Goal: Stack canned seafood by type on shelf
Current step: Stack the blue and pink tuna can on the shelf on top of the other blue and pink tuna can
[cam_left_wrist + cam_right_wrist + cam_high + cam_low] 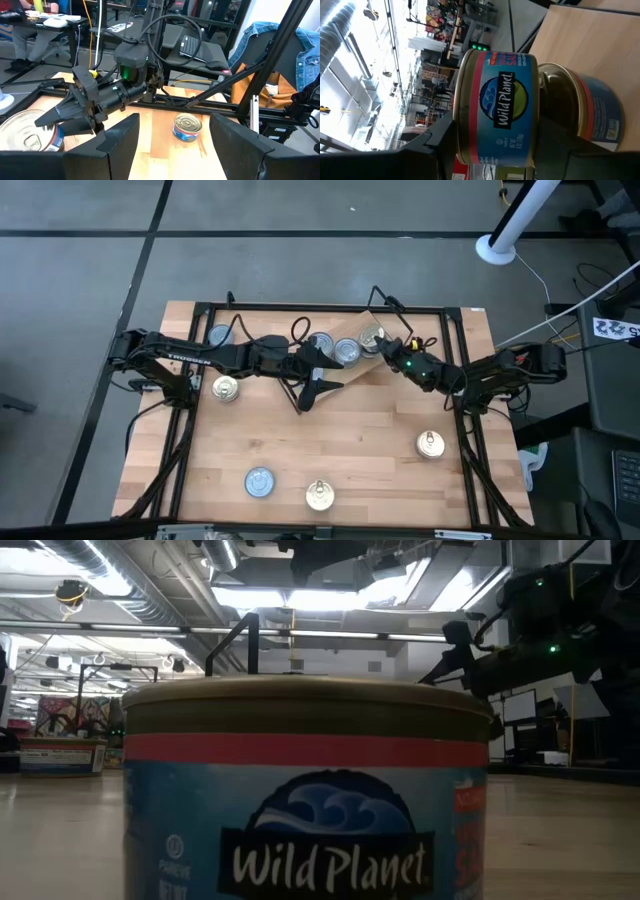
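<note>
While the left claw (312, 387) hangs spread above the surface just beside the shelf (360, 365), the right claw (380, 343) pinches a blue-labelled tin (495, 115) right above a second tin (600, 112) there, so stacking looks nearly finished, and the next move likely calls for a gentle release and a straight retreat.

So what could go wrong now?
1. The right gripper holds a blue-labelled tin right above a second tin on the shelf. Setting it down carelessly might shove that second tin along or off the shelf.
2. The open left gripper hovers close to the right gripper, so the two could bump if either swings sideways.
</note>
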You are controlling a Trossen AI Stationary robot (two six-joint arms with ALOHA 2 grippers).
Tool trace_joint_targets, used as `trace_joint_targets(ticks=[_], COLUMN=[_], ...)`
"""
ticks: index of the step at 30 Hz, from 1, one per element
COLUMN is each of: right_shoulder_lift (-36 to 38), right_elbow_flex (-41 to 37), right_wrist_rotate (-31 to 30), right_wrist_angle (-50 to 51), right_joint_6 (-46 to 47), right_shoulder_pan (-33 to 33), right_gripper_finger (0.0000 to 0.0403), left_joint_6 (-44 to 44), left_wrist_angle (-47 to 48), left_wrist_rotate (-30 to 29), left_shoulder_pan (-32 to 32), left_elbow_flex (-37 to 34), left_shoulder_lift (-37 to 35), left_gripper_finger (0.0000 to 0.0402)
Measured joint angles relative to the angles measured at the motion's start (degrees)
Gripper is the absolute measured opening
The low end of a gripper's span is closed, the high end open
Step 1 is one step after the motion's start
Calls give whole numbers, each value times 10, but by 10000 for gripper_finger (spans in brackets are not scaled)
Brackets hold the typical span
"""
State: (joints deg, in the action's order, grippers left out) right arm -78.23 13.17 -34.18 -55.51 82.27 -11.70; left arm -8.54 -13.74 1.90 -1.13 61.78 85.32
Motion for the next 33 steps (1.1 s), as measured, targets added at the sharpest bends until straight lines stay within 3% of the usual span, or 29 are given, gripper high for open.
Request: trace_joint_targets(ticks=[13, 26, 33], right_shoulder_lift=[0, -1, -1], right_elbow_flex=[1, 0, 0], right_wrist_rotate=[7, 8, 19], right_wrist_angle=[12, 35, 12], right_joint_6=[0, -1, 9], right_shoulder_pan=[0, 0, 0], right_gripper_finger=[196, 275, 287], left_joint_6=[0, 0, 0], left_wrist_angle=[0, 0, 0], left_wrist_rotate=[0, 0, 0], left_shoulder_pan=[0, 0, 0], left_elbow_flex=[0, 0, 0], left_shoulder_lift=[0, 0, 0], left_gripper_finger=[237, 237, 237])
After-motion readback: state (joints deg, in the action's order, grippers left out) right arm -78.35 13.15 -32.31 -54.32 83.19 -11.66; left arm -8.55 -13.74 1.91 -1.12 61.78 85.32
